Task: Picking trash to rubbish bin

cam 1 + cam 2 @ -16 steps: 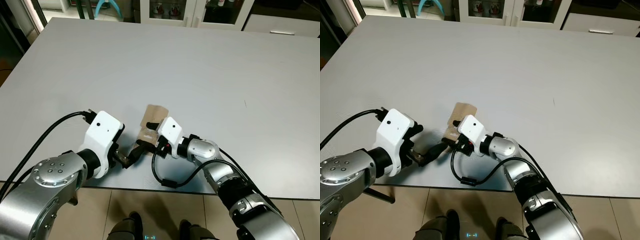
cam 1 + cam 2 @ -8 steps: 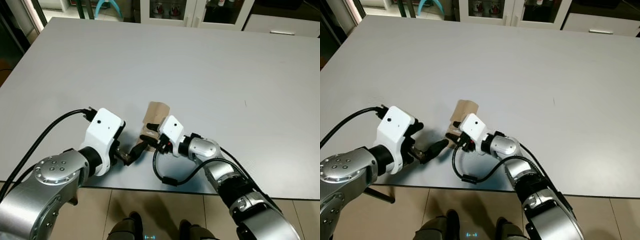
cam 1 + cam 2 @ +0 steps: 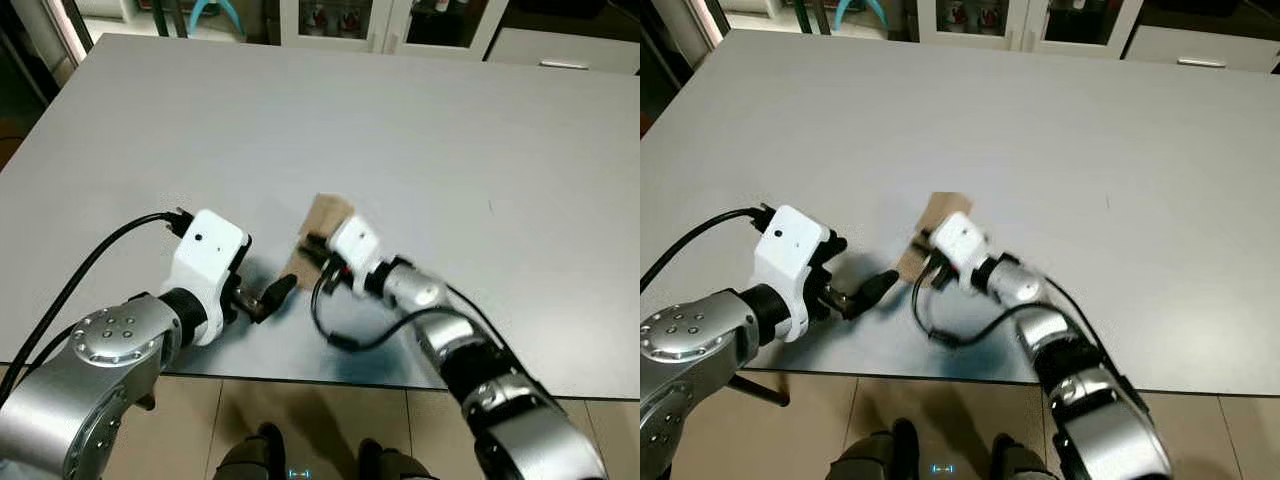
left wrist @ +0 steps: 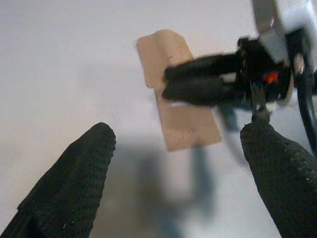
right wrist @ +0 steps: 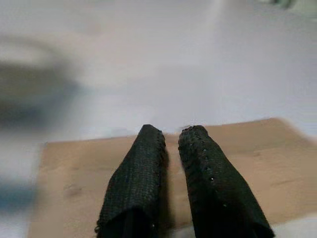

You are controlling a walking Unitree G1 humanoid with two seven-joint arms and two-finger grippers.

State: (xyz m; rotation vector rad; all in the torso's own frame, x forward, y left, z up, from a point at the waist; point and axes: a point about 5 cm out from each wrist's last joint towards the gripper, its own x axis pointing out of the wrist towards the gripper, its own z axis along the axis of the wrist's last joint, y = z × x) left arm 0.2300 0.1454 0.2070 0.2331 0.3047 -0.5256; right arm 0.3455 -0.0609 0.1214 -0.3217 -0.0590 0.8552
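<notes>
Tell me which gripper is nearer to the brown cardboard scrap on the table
Right. The right gripper has its fingers closed across the cardboard scrap, touching it. The left gripper sits just short of its near end, fingers open.

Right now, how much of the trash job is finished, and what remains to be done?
Nothing looks finished yet. The brown cardboard piece lies on the grey table. In hand: the right end effector is across the cardboard, fingers nearly together; whether it grips it I cannot tell. The left end effector hovers open beside it. Left: lift the cardboard and carry it to a rubbish bin.
</notes>
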